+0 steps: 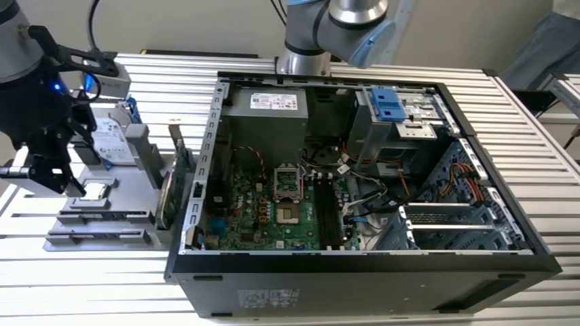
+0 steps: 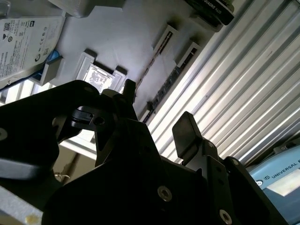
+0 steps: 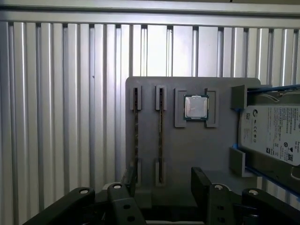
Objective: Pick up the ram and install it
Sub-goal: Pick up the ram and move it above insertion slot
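Observation:
Two ram sticks stand on edge in slots of a grey parts holder: one ram and a second ram beside it. In the second wrist view the same sticks appear as thin dark strips. My gripper hovers above the holder's near end, open, with nothing between its black fingers. The ram nearer the processor lines up with the gap between them. In the exterior view the gripper hangs over the holder at the left, beside the open computer case.
A processor and a silver hard drive in a blue frame also sit on the holder. A green expansion card stands on the holder, at its end next to the case. The motherboard's long memory slots lie inside the case. Everything rests on a slatted metal table.

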Available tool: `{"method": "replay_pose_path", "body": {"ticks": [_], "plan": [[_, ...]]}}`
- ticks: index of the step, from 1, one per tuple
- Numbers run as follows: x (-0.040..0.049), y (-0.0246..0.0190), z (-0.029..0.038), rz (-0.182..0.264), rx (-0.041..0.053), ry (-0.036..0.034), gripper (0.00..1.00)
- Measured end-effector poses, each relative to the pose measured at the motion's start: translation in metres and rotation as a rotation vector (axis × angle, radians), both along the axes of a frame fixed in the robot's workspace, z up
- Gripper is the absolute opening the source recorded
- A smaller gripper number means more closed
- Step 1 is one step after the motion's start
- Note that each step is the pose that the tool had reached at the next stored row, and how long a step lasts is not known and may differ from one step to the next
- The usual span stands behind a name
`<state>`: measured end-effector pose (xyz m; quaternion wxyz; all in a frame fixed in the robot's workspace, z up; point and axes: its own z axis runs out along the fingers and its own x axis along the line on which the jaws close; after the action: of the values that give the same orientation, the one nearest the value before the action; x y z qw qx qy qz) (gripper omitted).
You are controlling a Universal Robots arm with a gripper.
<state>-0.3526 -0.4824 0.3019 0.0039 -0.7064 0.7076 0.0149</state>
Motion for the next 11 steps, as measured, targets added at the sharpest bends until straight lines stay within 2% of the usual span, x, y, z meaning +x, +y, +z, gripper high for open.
{"method": "replay_pose_path", "body": {"ticks": [11], "plan": [[-0.0028,0.0000,-0.0094,0.000,-0.0007,-0.0021,1.00]]}}
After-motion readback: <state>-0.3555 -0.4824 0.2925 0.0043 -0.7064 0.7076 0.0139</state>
